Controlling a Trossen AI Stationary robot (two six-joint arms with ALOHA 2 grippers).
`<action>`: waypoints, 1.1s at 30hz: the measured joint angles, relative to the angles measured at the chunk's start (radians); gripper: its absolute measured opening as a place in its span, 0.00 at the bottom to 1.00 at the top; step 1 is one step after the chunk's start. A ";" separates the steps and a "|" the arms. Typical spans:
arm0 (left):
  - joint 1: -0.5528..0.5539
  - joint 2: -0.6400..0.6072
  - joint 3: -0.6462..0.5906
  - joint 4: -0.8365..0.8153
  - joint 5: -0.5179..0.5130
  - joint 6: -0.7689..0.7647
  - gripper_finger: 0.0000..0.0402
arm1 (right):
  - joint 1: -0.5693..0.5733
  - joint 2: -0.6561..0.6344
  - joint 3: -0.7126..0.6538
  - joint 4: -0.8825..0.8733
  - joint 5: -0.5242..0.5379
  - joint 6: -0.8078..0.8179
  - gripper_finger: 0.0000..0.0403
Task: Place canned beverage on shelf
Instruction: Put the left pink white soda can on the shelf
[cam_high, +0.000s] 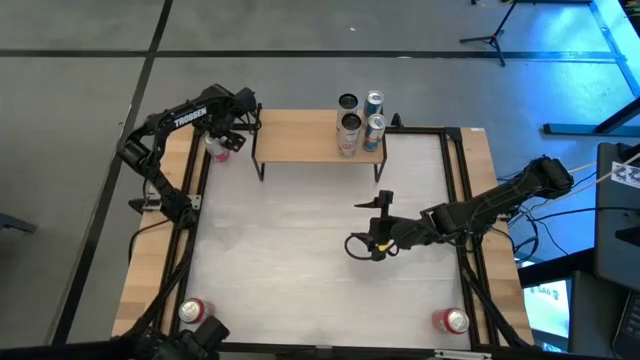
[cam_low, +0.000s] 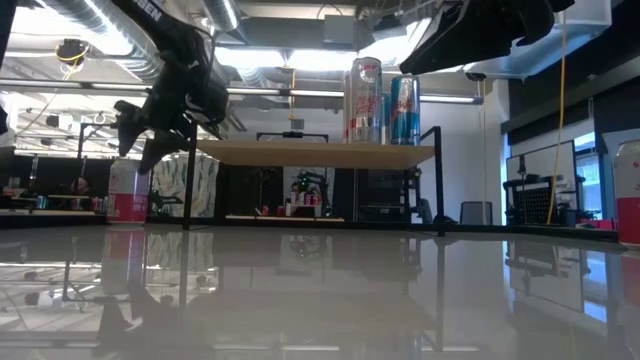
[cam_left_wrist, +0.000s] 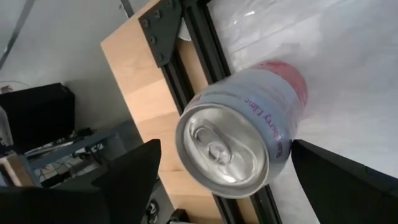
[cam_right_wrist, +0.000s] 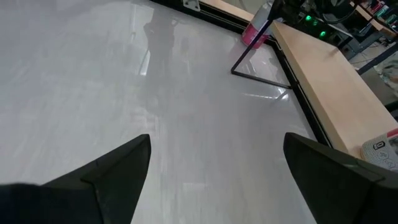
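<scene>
Pink can: standing just left of the shelf; left hand hovering over it, fingers spread wide, risking tipping it if closing off-centre. Right hand: waiting wide, in front of the shelf. Glossy white worktop reflecting ceiling lights; workshop behind.

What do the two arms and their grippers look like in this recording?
Both arms are dark, jointed links. The left arm bears white TROSSEN lettering; the right arm shows no readable marking. Each ends in a gripper with two flat, dark, wedge-shaped fingers.
</scene>
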 joint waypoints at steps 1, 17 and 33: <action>0.000 0.000 -0.004 0.007 0.000 0.000 0.87 | 0.000 0.000 0.000 0.000 0.000 0.000 0.90; 0.000 -0.004 -0.091 0.095 0.033 0.078 0.87 | 0.000 0.000 0.000 -0.001 0.000 -0.001 0.90; -0.001 -0.003 -0.103 0.095 0.027 0.134 0.72 | 0.000 0.000 0.000 -0.001 0.000 -0.001 0.90</action>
